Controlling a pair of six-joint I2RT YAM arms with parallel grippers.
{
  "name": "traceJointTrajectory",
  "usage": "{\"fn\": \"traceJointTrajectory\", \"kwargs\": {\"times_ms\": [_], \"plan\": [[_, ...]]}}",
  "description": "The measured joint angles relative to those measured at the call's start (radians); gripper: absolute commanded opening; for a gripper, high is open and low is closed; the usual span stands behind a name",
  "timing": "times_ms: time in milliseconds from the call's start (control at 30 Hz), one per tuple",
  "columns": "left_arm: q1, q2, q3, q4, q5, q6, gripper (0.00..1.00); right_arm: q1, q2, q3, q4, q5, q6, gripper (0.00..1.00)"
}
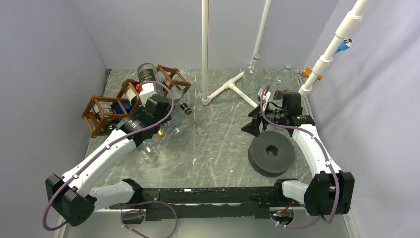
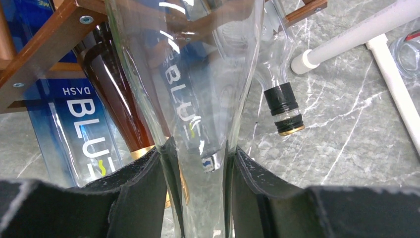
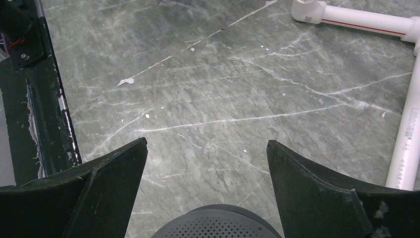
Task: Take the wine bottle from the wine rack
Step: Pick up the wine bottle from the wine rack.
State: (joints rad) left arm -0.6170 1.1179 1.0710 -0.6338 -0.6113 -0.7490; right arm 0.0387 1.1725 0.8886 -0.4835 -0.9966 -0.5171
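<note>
Left gripper: clenched on the neck of the clear wine bottle | Bottle: long axis runs from the rack out to the gripper, neck pointing away from rack, body among its sticks | Writing: "DASH" and "BLU…" on blue bottle in rack | Right gripper: spread wide, grasping nothing, well apart from rack.

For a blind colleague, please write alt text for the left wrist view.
The left gripper is shut on the neck of a clear wine bottle, whose body widens toward the wooden wine rack. Left of it are a blue bottle and a brown bottle; to the right, a black-capped bottle neck and a white pipe over the grey marbled table.
</note>
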Motion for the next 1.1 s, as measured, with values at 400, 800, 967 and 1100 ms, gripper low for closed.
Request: {"fn": "traceJointTrajectory", "kwargs": {"times_ms": [400, 800, 967, 1100], "plan": [[0.0, -0.066, -0.016, 0.029, 0.063, -0.008, 0.0, -0.005, 0.0, 0.0, 0.0, 0.0, 0.0, 0.93], [-0.048, -0.108, -0.017, 0.026, 0.111, -0.027, 0.0, -0.01, 0.0, 0.0, 0.0, 0.0, 0.0, 0.93], [-0.076, -0.114, -0.017, 0.025, 0.119, -0.031, 0.0, -0.011, 0.0, 0.0, 0.0, 0.0, 0.0, 0.93], [-0.105, -0.114, -0.017, 0.024, 0.124, -0.031, 0.0, -0.013, 0.0, -0.001, 0.0, 0.0, 0.0, 0.93]]}}
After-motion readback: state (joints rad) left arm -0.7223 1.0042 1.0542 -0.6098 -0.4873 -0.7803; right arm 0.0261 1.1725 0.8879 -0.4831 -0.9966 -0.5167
